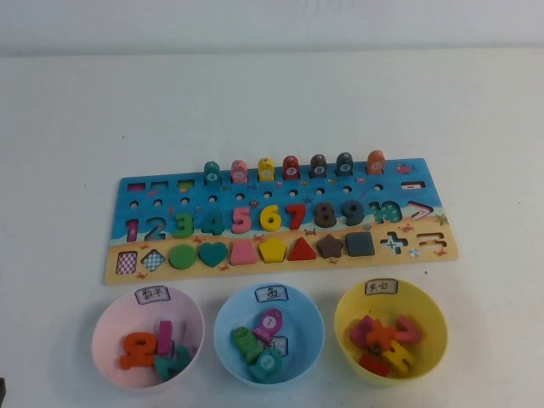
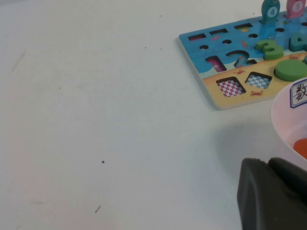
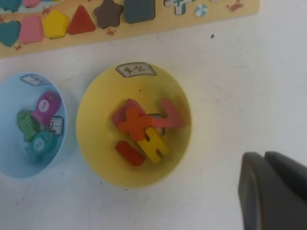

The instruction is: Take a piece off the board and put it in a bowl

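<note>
The dark slate-blue square piece (image 1: 359,244) sits in its slot on the sandy strip of the board (image 1: 255,189), right of the brown star; it also shows in the right wrist view (image 3: 139,9). The yellow bowl (image 1: 348,306) stands just in front of it with several coloured pieces inside, and shows in the right wrist view (image 3: 93,103). My left gripper (image 2: 267,163) is shut and empty, low over the table beside the pink bowl. My right gripper (image 3: 264,155) is shut and empty, over the table beside the yellow bowl. Neither gripper shows in the high view.
The pink bowl (image 1: 106,319) and the light blue bowl (image 1: 228,314) stand left of the yellow one, each holding pieces. Fish pegs (image 1: 291,168) stand upright along the board's back row. Bare white table lies around the board.
</note>
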`<state>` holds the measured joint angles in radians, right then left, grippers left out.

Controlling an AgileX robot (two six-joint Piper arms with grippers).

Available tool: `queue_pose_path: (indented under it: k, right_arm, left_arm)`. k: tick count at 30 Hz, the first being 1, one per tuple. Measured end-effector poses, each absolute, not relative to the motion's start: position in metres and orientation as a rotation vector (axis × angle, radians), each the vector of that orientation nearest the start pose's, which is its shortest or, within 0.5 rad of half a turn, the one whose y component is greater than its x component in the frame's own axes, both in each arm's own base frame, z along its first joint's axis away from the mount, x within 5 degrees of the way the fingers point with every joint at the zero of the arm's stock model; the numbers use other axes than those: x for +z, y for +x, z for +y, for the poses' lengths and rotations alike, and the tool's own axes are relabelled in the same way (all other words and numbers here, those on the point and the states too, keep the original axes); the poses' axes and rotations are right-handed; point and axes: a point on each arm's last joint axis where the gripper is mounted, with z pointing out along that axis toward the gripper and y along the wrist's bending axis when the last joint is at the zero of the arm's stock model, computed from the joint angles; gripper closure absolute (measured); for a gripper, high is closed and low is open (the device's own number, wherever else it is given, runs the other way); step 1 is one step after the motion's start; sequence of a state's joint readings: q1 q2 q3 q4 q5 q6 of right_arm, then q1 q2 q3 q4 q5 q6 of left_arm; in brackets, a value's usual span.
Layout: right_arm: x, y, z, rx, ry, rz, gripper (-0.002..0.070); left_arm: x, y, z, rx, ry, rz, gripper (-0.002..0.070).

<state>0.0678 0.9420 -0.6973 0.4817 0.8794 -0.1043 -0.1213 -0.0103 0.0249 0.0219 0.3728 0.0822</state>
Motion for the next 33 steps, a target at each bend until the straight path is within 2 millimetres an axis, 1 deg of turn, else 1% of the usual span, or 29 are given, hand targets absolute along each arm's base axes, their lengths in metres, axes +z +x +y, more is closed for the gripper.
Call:
queue_pose_path:
  k: [2,3,7,12,19,20,23,26,27,30,33]
  right_arm:
    - [0.287,0.171,0.047,0.578,0.021,2.578,0.0694]
    - [0.286,0.178,0.053,0.583,-0.011,2.603,0.0694]
    - [0.284,0.198,0.072,0.573,-0.090,2.666,0.0694]
    - [0.278,0.222,0.106,0.522,-0.213,2.747,0.0694]
    - [0.274,0.257,0.148,0.519,-0.315,2.773,0.0694]
    - [0.274,0.262,0.153,0.509,-0.350,2.773,0.0694]
    - [0.272,0.280,0.166,0.456,-0.529,2.747,0.0694]
    - [0.272,0.296,0.176,0.405,-0.756,2.685,0.0694]
    - [0.271,0.300,0.178,0.396,-0.803,2.671,0.0694]
    - [0.272,0.315,0.185,0.339,-1.072,2.565,0.0694]
    - [0.271,0.324,0.190,0.292,-1.306,2.460,0.0694]
  left_arm:
    - [0.172,0.052,-0.006,-0.005,0.204,1.860,0.0678]
    - [0.172,0.052,-0.006,-0.005,0.204,1.860,0.0678]
    - [0.172,0.052,-0.006,-0.005,0.204,1.860,0.0678]
    - [0.172,0.052,-0.006,-0.005,0.204,1.860,0.0678]
    - [0.172,0.052,-0.006,-0.005,0.204,1.860,0.0678]
    - [0.172,0.052,-0.006,-0.005,0.204,1.860,0.0678]
    - [0.172,0.052,-0.006,-0.005,0.204,1.860,0.0678]
    - [0.172,0.052,-0.006,-0.005,0.204,1.860,0.0678]
    - [0.172,0.052,-0.006,-0.005,0.204,1.860,0.0678]
    - [0.172,0.052,-0.006,-0.005,0.204,1.860,0.0678]
    - [0.172,0.052,-0.006,-0.005,0.204,1.860,0.0678]
